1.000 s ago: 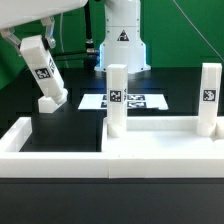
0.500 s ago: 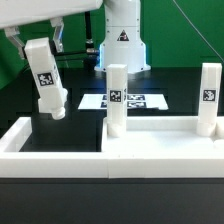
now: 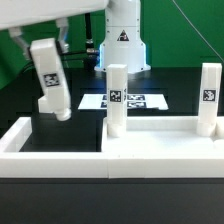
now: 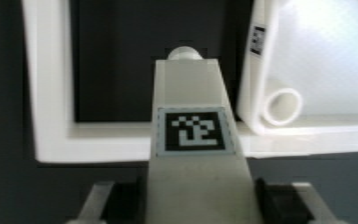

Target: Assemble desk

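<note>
My gripper (image 3: 43, 42) is shut on a white square leg post (image 3: 51, 82) with a black-white tag. It holds the post in the air, slightly tilted, at the exterior view's left. The white tabletop slab (image 3: 165, 150) lies at the front right, with two leg posts standing upright on it, one (image 3: 117, 100) at its left corner and one (image 3: 209, 98) at its right. In the wrist view the held post (image 4: 197, 130) fills the middle between my gripper's (image 4: 197, 205) two fingers (image 4: 108, 200). The tabletop (image 4: 327, 60) with a round hole (image 4: 282, 103) shows beside it.
A long low white border wall (image 3: 40, 140) runs along the front left and shows in the wrist view (image 4: 48, 80) too. The marker board (image 3: 140, 100) lies flat on the black table behind the tabletop. The robot base (image 3: 122, 45) stands at the back.
The held leg post has swung more upright and shifted a little toward the exterior view's right. The tabletop and its two standing legs have not moved.
</note>
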{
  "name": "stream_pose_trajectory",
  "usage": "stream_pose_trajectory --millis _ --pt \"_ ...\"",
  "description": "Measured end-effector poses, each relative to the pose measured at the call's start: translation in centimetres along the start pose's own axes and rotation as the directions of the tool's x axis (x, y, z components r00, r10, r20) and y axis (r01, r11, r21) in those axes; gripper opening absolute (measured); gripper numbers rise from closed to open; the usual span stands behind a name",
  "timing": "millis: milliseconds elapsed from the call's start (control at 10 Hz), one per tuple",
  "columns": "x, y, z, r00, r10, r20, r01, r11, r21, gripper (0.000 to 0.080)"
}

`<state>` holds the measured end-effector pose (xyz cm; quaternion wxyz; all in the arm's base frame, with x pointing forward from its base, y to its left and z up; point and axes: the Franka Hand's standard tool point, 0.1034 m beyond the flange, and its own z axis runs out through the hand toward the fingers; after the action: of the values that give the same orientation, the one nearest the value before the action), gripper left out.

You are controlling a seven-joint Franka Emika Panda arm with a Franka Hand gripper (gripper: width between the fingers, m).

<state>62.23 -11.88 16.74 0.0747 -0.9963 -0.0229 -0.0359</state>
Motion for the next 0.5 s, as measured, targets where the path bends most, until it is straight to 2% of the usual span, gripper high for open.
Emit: stream_pose_trajectory --millis 200,300,400,500 --pt "1.3 -4.0 0.8 0.999 0.029 -0.021 -0.030 0.999 -0.032 0.0287" --pt "1.8 -6.3 1.9 0.996 0.063 -0.059 -0.067 0.996 -0.059 0.0287" --pt "1.5 -7.7 2.9 0.994 0.074 -0.077 -0.080 0.995 -0.066 0.0287" --pt "1.3 -7.4 2.9 0.996 0.059 -0.064 -0.064 0.996 -0.065 0.0287"
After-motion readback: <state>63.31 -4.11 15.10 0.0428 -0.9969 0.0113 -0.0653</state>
